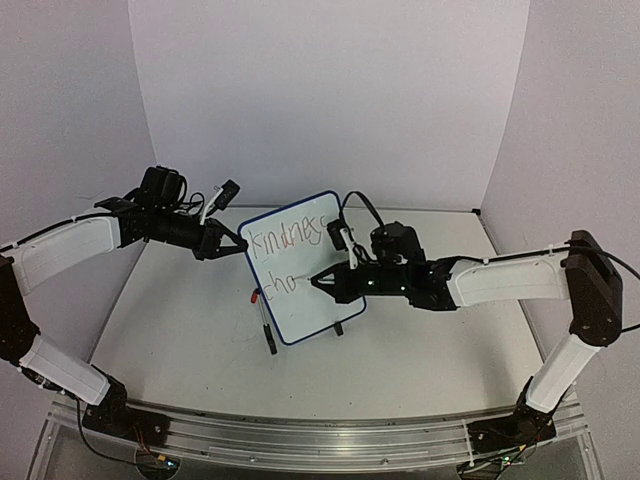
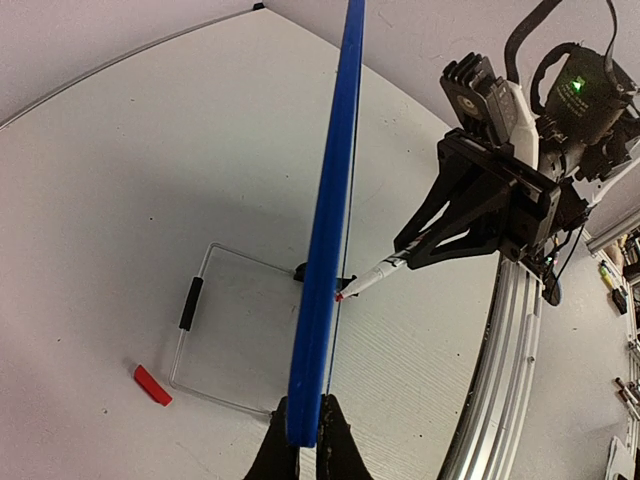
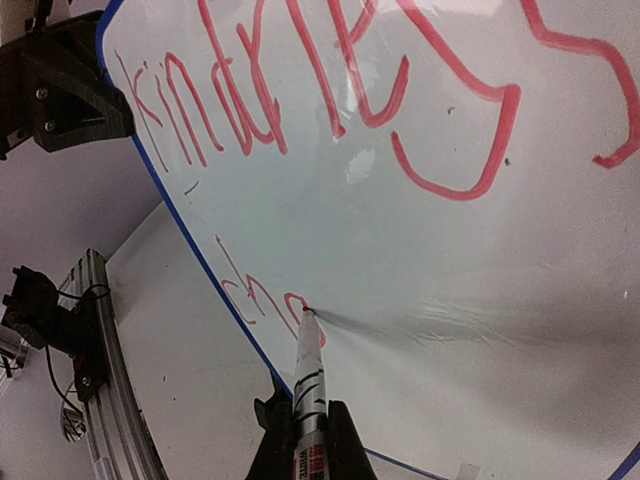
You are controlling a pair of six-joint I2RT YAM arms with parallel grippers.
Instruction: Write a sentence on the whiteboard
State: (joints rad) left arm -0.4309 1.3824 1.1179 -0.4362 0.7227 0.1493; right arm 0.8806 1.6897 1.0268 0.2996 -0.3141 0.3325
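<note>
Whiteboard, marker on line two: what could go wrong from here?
1. The left claw pinches the whiteboard by its edge only, so the marker's push may twist it and bend strokes.
2. The first line of the sentence fills the board's width; the remaining words may run short of room.
3. The right claw sits close to the red letters and could smear them.

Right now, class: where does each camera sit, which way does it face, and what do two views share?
Top external: above and behind the robot, looking down at the whiteboard; left arm and right arm show.
Left wrist: behind the left pincer, sighting along the whiteboard's blue edge; its fingers show.
Right wrist: behind the right pincer, facing the red writing; its fingers and marker show.
Shared: both wrist views see the marker tip.
</note>
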